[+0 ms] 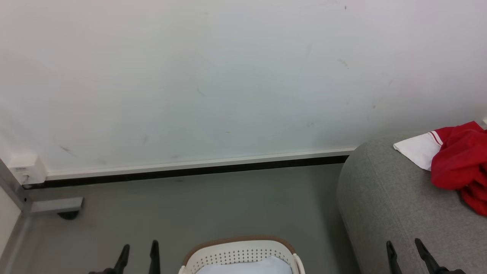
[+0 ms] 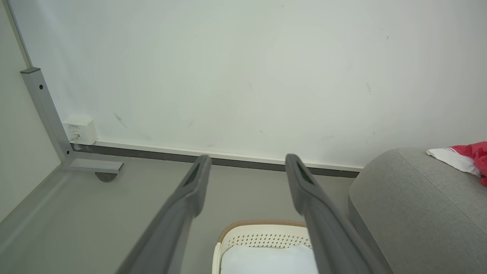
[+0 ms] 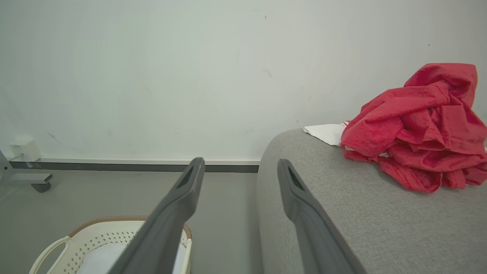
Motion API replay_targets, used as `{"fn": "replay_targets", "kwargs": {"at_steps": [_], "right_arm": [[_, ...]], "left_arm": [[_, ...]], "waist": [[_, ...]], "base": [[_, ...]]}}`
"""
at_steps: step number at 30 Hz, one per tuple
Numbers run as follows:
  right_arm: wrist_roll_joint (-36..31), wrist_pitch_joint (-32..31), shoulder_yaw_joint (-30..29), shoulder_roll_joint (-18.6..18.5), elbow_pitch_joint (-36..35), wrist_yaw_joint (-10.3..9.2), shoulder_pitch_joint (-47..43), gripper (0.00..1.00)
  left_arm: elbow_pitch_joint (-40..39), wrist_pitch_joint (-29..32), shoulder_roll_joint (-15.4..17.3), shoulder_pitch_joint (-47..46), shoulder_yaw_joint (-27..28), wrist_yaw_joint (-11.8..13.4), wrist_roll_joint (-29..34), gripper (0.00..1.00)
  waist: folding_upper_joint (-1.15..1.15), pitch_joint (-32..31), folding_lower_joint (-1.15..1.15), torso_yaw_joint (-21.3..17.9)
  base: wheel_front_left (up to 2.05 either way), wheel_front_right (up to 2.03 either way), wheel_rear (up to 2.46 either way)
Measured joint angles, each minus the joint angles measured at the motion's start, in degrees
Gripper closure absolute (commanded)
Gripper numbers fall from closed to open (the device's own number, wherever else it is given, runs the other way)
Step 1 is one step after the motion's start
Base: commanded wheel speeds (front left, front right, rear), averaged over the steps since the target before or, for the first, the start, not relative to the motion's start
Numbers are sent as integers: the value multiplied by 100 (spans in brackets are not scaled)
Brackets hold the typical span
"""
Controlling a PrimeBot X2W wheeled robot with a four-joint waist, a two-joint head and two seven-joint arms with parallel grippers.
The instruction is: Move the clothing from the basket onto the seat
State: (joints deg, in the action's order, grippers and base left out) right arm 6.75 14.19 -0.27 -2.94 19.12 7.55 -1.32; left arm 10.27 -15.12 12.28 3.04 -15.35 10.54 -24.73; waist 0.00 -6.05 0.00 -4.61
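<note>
Head view puts our right gripper (image 1: 403,243) above the near part of the seat (image 1: 380,198), its two dark fingers spread apart. The clothing (image 1: 460,167) lies on the seat ahead of that gripper and off to its right, well apart from the fingertips. Our left gripper (image 1: 139,246) hangs over the floor (image 1: 198,205), fingers likewise spread; the clothing sits far to its right, beyond the basket (image 1: 239,253). That basket stands on the floor between our two grippers, just beside the seat's rounded end, with a pale bluish-white pad (image 2: 266,258) lying inside it.

Ahead and left of the left gripper, a small white box (image 2: 80,129) on the wall (image 2: 243,68) carries a dark marking too small for us to read.

In our right wrist view the clothing is a crumpled heap of bright red soft fabric, with a flat white panel and a thin red-and-white striped edge poking out toward the wall. The seat is grey woven upholstery with rounded corners and a seam running across its top. The basket is oval white plastic, its wall pierced by rows of small holes, with a brown band round the rim and a loop handle at the side. Our fingers are long, dark grey and tapered, each with a narrow slot near the tip.
</note>
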Motion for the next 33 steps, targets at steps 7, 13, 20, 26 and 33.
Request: {"fn": "replay_targets", "kwargs": {"at_steps": [7,13,20,26,33], "right_arm": [[16,27,40,3,131,1,7,0],[32,49,41,3,208,0,29,0],[54,52,93,4,291,0,87,0],[74,58,145,4,319,0,93,0],[181,-32,148,42,519,1,-34,100]], "left_arm": [[29,0,-154,43,182,-136,226,0],[83,0,-257,43,304,-245,356,0],[152,0,-345,43,444,-322,520,0],[180,0,-409,44,559,-364,593,0],[413,59,-482,142,560,-419,501,100]], "waist": [[0,28,1,33],[0,44,1,72],[0,51,1,108],[0,65,1,127],[0,82,1,141]], "base": [[0,0,0],[0,0,0],[0,0,0],[0,0,0],[0,0,0]]}}
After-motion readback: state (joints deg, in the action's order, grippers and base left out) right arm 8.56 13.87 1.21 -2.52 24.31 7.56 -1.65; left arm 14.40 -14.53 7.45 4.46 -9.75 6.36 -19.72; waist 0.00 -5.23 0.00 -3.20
